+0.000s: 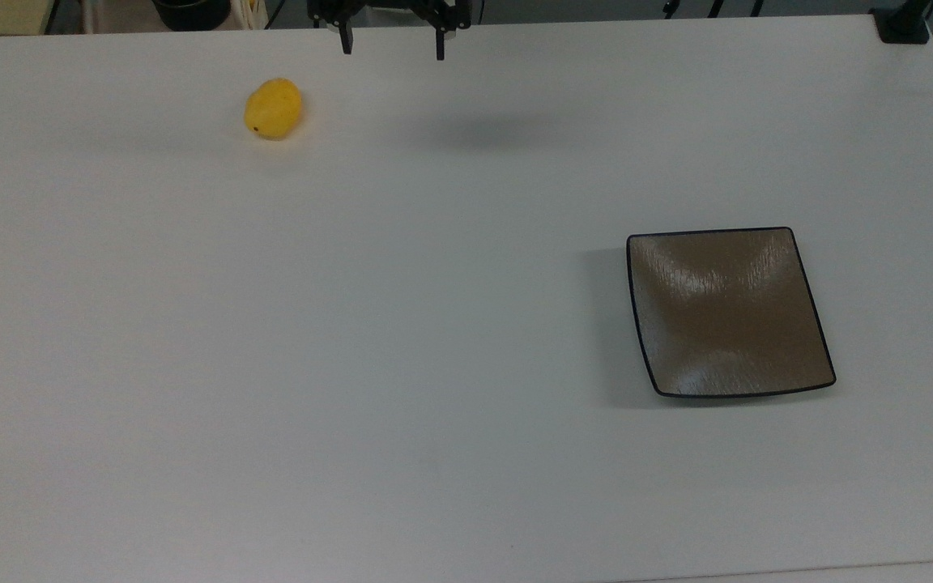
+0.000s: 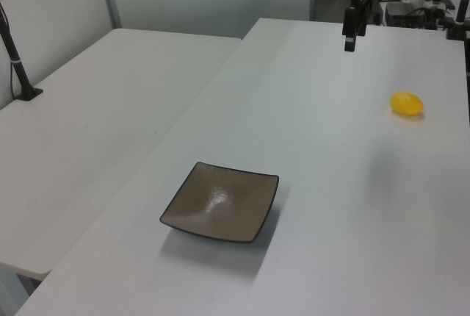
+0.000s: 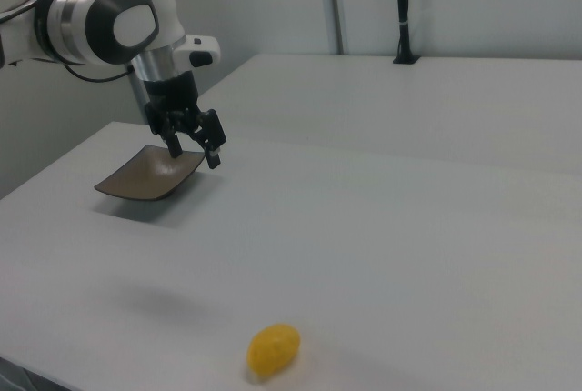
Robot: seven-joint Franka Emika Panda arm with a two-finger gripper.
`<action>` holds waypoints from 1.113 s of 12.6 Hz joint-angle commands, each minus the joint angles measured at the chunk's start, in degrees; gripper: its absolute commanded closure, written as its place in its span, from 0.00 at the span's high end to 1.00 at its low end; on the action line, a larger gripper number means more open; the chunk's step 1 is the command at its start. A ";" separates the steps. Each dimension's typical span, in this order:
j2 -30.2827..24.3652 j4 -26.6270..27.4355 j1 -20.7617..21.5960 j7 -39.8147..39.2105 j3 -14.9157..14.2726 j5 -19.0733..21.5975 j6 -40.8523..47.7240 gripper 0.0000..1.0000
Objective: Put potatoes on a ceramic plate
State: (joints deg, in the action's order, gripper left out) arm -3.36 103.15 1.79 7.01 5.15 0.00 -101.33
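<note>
1. The gripper (image 1: pixel 391 44) hangs in the air above the far edge of the white table (image 1: pixel 434 324), at the top of the top view; its two fingers are spread wide apart and hold nothing
2. The potato (image 1: pixel 273 108) lies on the table, to the top view's left of the gripper and apart from it
3. The plate (image 1: pixel 727 312) sits flat on the table at the top view's right, well apart from the potato, with nothing on it
4. In the right view the gripper (image 3: pixel 194 144) hangs in front of the plate (image 3: pixel 145 177), and the potato (image 3: pixel 273 350) lies near the bottom edge
</note>
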 commanded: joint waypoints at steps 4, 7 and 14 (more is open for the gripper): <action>-2.79 6.70 0.50 1.69 -4.08 -0.96 -2.45 1.00; -2.79 9.26 0.50 1.69 -7.16 -2.54 -5.36 1.00; -3.58 14.79 0.50 1.77 -14.28 -3.78 -7.91 1.00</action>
State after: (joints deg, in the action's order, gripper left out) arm -4.12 113.42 1.68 7.50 -6.82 -3.16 -106.39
